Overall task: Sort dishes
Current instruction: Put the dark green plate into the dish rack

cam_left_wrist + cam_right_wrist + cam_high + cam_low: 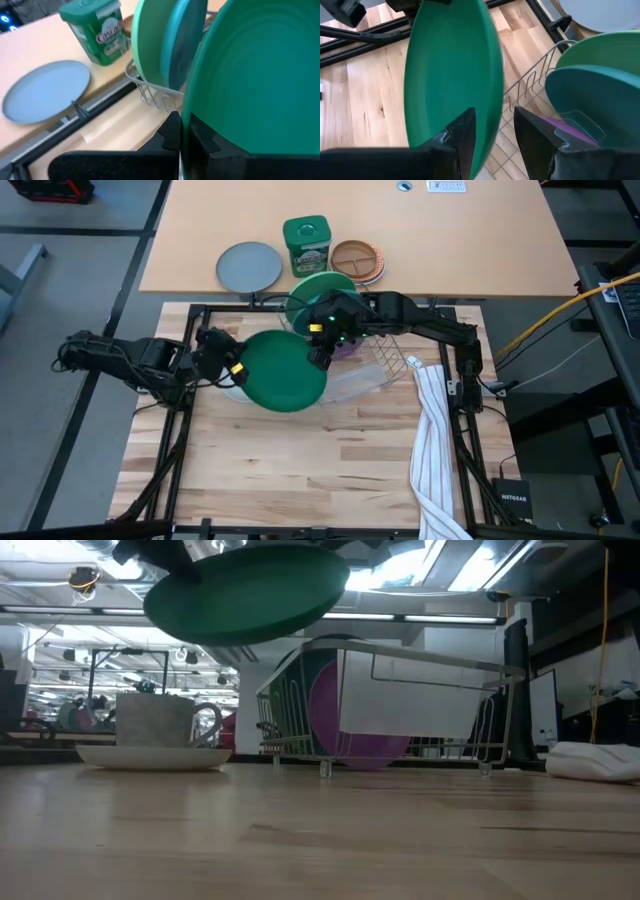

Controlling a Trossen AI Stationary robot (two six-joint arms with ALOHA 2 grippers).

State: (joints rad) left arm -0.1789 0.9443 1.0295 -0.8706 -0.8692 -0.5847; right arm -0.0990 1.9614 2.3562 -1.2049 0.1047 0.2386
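Observation:
A dark green plate (pixel 285 370) hangs in the air between my two grippers. My left gripper (pixel 228 367) is shut on its left rim. My right gripper (pixel 320 350) is open at its right rim, which stands between the fingers (pixel 492 135). Under the plate a small grey mug (pixel 160 720) stands on a white saucer (pixel 155 755), which rests on the wood. In the wire rack (pixel 385 365) a light green plate (pixel 322 285), a teal plate (pixel 590 95) and a purple plate (pixel 345 720) stand on edge. My left gripper pinches the dark green plate's rim (pixel 186 131) between its two fingers, at the plate's left side. The fingers come from the table's left, slanting a little down. The plate is lifted clear and nearly level above the mug. My right gripper has the plate's right rim (pixel 487 125) between its open fingers; I cannot tell whether a finger touches it.
On the tan table at the far side lie a flat grey plate (pixel 250 265), a green canister (pixel 306 245) and a brown, orange-rimmed plate (pixel 357 260). A striped towel (pixel 435 440) lies along the right. The near half of the wooden top (pixel 300 470) is bare.

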